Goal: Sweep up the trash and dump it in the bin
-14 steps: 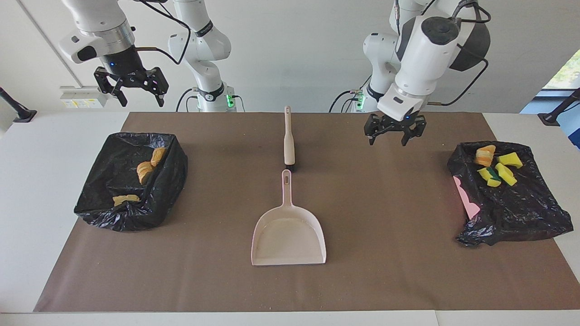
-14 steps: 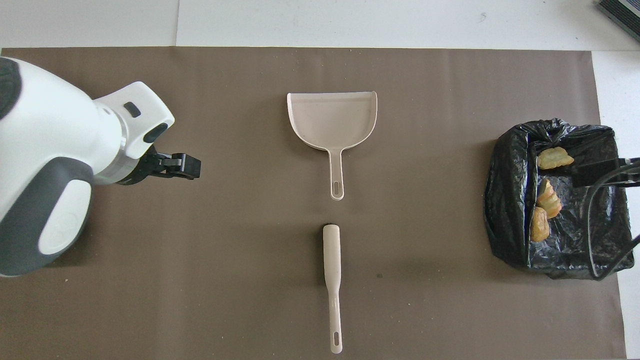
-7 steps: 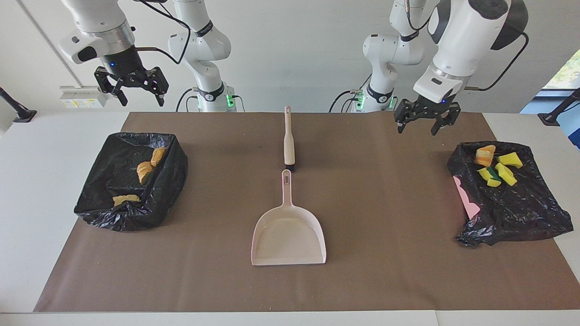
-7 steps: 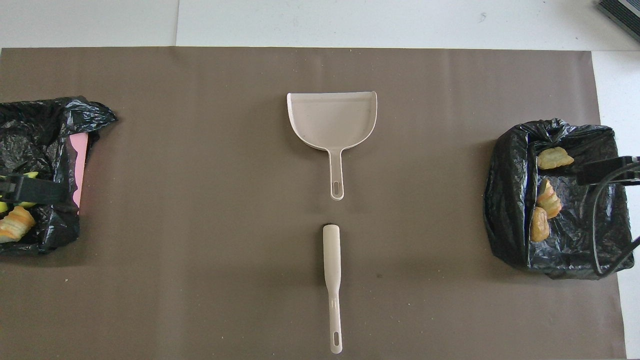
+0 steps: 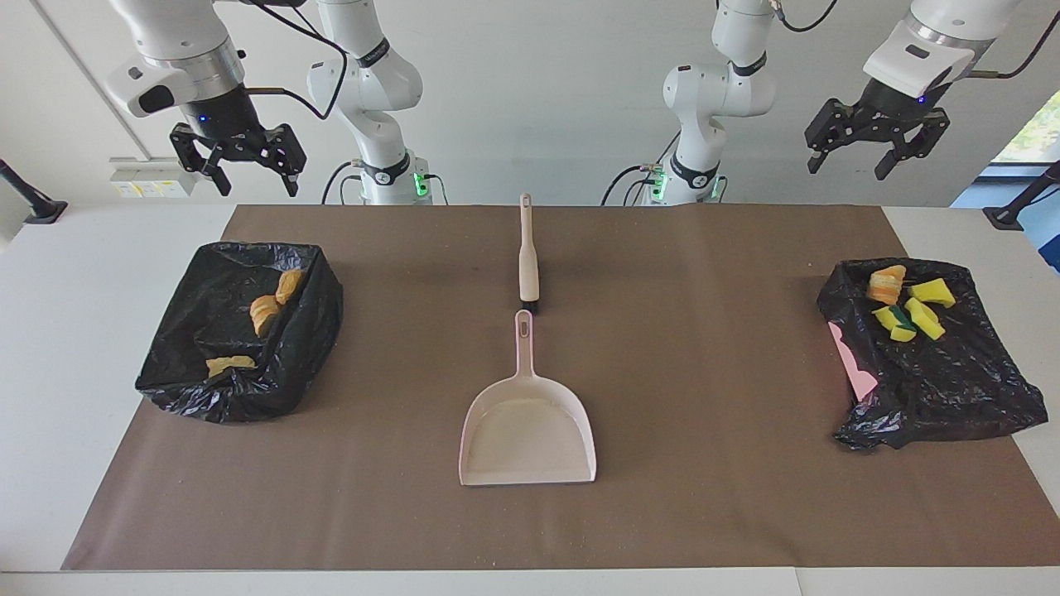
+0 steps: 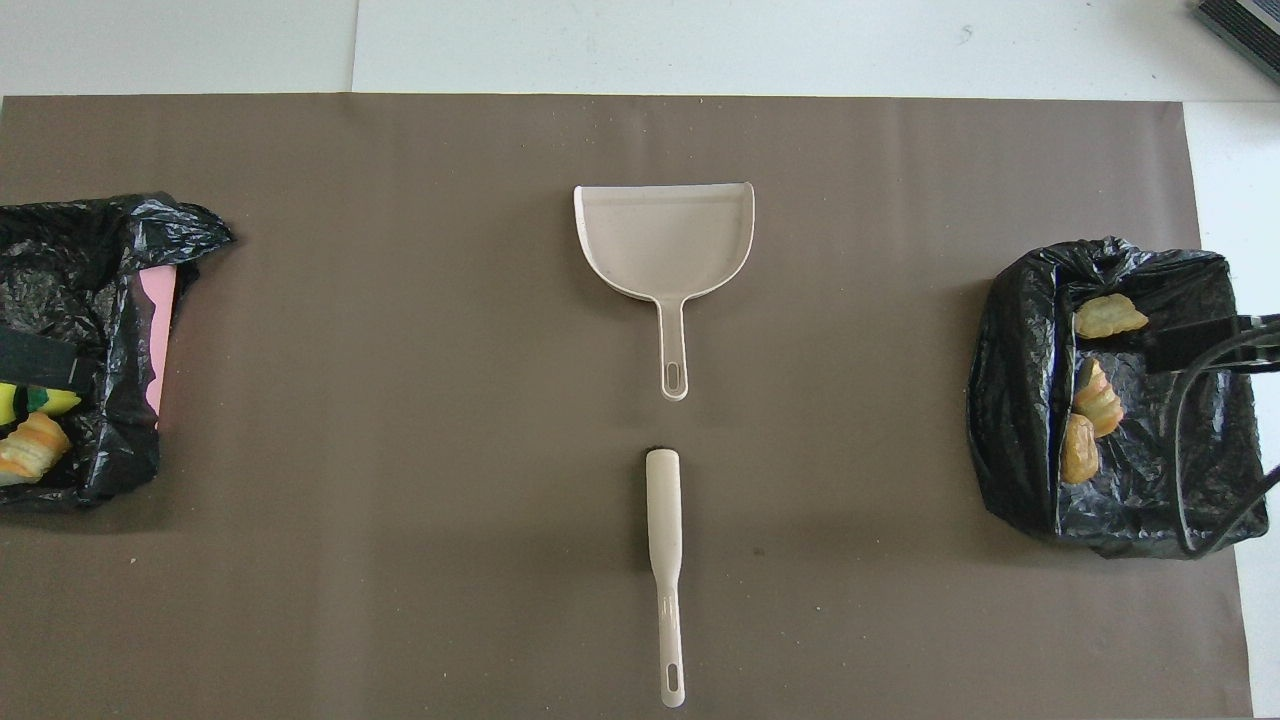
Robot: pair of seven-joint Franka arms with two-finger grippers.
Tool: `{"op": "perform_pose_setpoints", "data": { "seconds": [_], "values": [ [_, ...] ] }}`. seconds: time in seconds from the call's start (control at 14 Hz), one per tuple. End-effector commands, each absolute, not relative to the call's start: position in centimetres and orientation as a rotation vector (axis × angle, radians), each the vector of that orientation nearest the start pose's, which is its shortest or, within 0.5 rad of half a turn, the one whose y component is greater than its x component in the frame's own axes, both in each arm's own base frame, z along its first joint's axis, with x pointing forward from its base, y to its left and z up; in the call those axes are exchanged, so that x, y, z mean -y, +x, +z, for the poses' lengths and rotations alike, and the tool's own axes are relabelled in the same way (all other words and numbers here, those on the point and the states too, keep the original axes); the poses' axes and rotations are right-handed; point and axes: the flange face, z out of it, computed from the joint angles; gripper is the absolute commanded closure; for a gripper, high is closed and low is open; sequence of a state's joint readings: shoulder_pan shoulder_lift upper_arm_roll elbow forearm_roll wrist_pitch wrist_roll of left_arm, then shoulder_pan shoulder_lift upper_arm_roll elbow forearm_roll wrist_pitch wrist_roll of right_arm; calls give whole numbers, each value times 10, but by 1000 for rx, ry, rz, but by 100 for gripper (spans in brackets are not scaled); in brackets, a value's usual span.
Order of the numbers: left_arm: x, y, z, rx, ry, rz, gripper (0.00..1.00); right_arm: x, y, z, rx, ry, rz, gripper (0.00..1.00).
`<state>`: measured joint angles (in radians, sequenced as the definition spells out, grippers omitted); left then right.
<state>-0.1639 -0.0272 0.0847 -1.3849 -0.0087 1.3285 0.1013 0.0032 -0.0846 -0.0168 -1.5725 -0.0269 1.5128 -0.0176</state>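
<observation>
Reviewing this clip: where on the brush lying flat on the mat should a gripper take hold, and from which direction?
Probably the slim handle of the brush, taken from straight above. It lies flat with its handle toward the robots and its head toward the dustpan, whose handle end sits just short of the head.

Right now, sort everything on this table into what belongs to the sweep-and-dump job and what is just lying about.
Belongs to the job:
- golden-brown pastries
- yellow and green sponge chunks
- black-lined bin at the right arm's end
- black-lined bin at the left arm's end
- pale dustpan
- cream-handled brush

Just lying about:
- brown mat
</observation>
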Motion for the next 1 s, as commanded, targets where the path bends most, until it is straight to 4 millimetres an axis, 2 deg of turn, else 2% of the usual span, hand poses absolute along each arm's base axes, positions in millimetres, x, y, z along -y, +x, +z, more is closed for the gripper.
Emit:
{"op": "perform_pose_setpoints", "data": {
  "seconds": [0.0, 0.07, 0.5, 0.72, 0.93],
  "values": [
    [35, 510, 707, -302, -3139, 17, 0, 11, 519, 664, 36, -3166, -59, 0],
    [34, 510, 708, -294, -3138, 14, 0, 19, 519, 664, 17, -3164, -59, 0],
    [35, 515, 707, -295, -3133, -10, 0, 16, 518, 663, 24, -3163, -54, 0],
    [24, 513, 712, -265, -3140, -20, 0, 17, 518, 664, 22, -3163, -59, 0],
    [33, 512, 711, -287, -3136, -10, 0, 21, 518, 664, 7, -3164, -61, 0]
  ]
}}
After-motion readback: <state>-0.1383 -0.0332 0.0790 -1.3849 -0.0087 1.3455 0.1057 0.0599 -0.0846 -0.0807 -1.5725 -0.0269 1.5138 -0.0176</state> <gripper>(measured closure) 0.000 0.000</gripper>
